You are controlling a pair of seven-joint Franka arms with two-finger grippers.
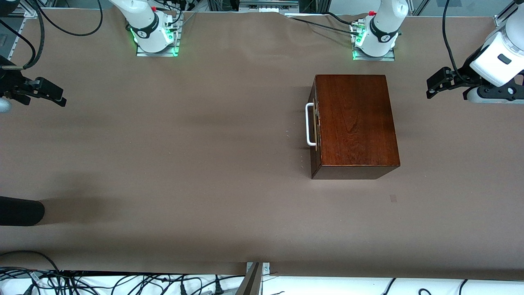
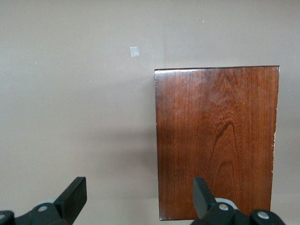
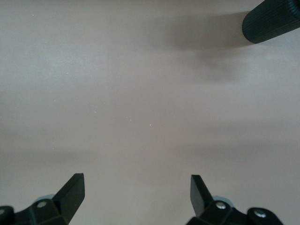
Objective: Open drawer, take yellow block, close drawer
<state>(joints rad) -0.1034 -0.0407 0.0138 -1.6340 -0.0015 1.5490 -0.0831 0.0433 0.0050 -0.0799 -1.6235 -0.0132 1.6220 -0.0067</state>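
Observation:
A glossy dark-brown wooden box [image 1: 355,121] stands toward the left arm's end of the table. The drawer [image 1: 314,123] is shut in it, its dark front and white bar handle [image 1: 310,125] facing the right arm's end. The yellow block is hidden. My left gripper [image 1: 430,87] hangs open and empty above the table, out past the box's closed end. In the left wrist view the left gripper [image 2: 138,194] straddles one edge of the box top [image 2: 218,136]. My right gripper [image 1: 57,95] waits open and empty at the right arm's end, with only bare table under the right gripper [image 3: 136,192].
A black ribbed cylinder [image 1: 20,211] juts in over the table at the right arm's end and also appears as the cylinder [image 3: 272,18] in the right wrist view. A small tape mark [image 1: 393,198] lies nearer the front camera than the box. Brown paper [image 1: 184,164] covers the table.

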